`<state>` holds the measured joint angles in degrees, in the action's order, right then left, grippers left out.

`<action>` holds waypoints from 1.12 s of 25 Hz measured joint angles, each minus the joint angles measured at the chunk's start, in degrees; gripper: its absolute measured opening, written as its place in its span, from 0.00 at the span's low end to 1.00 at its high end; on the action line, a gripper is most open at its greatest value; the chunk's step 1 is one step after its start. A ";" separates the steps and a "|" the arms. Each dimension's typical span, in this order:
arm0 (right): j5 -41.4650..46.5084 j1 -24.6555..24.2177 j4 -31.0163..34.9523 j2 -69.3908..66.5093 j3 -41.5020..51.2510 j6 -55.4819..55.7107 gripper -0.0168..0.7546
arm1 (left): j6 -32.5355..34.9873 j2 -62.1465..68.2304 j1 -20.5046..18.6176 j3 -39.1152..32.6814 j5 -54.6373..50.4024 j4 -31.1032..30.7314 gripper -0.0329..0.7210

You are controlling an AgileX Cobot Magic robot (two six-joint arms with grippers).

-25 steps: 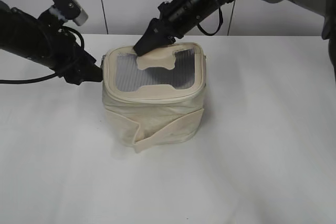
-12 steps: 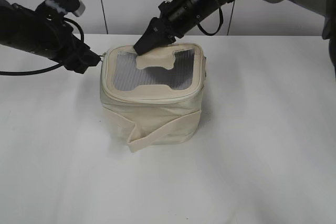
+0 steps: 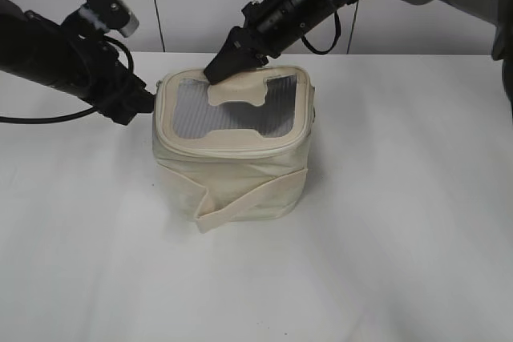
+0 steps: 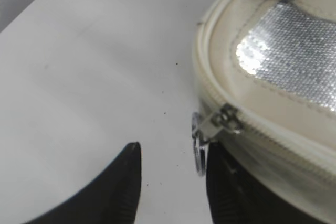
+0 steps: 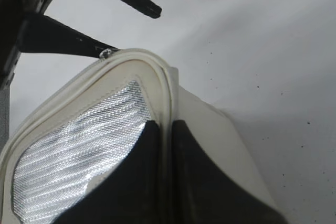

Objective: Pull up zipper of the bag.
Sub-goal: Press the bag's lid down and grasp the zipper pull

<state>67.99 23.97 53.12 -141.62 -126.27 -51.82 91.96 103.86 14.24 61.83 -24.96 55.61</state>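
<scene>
Cream bag [image 3: 232, 146] at centre frame on white table [image 3: 401, 238]. Right gripper [image 3: 223, 68] pinches lid's back rim, fingers [image 5: 152, 182] clamped shut, steadying bag. Left gripper [image 4: 170, 182] at lid's left corner, fingers [image 4: 121, 192] apart, holding nothing; zipper [image 4: 226, 120] pull with ring hangs between them. Best next: close squarely on pull, draw along track.

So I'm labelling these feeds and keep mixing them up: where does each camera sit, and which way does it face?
Exterior view: in front of the table, looking down at a slant at the boxy cream-white bag with grey mesh top; both black arms show.
Left wrist view: on the left arm, facing the bag's silver metal zipper pull; the open left hand shows.
Right wrist view: on the right arm, facing the lid rim; the right hand pinches it.
All share the bag.
</scene>
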 joint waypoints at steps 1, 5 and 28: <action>0.00 0.00 0.00 0.00 0.00 0.00 0.08 | 0.00 0.00 0.38 0.00 0.00 -0.19 0.48; 0.00 -0.01 -0.06 0.00 0.00 0.00 0.08 | 0.00 0.61 2.29 0.00 2.94 -0.87 0.48; 0.11 -0.01 -0.01 -0.02 0.00 1.60 0.08 | -2.53 -2.41 4.02 -5.08 4.77 -1.32 0.04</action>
<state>68.10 23.96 53.11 -141.64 -126.27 -50.22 89.43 101.45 18.27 56.75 -20.19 54.29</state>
